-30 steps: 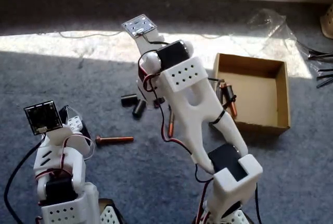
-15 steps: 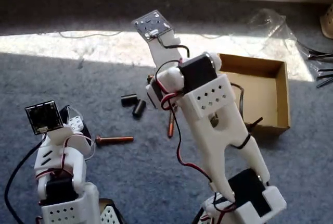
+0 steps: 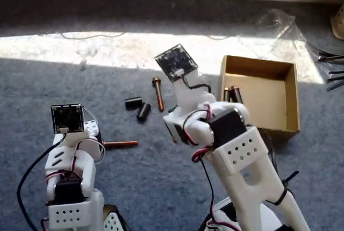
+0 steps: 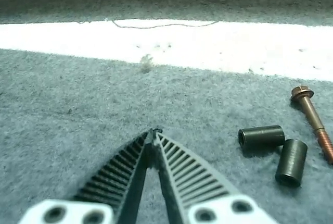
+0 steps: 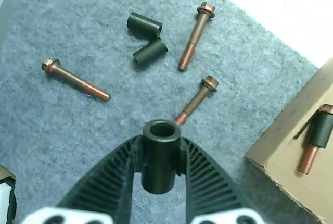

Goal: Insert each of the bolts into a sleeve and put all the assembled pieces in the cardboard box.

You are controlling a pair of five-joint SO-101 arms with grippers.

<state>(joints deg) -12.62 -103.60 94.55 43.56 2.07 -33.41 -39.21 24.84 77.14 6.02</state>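
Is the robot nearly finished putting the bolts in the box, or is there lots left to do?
Not far along, it looks like. Done: one assembled piece lies in the cardboard box; I can't tell if there are more. In hand: the right gripper grips a sleeve. Left: three loose bolts and two loose sleeves lie on the carpet. The left gripper is shut and empty.

Item one: my right arm (image 3: 252, 172), the one nearer the cardboard box (image 3: 269, 99). White printed shell, a panel of small round holes, black servo block (image 3: 228, 124), red and black wires, square dark camera board (image 3: 176, 60).

Item two: my left arm (image 3: 70, 199), farther from the box. Same white shell, black cable (image 3: 24, 188), matching board (image 3: 67, 118).

Item three: left gripper (image 4: 154, 134), right gripper (image 5: 160, 143). Dark ribbed fingers (image 4: 182, 164), white bases with round screw holes.
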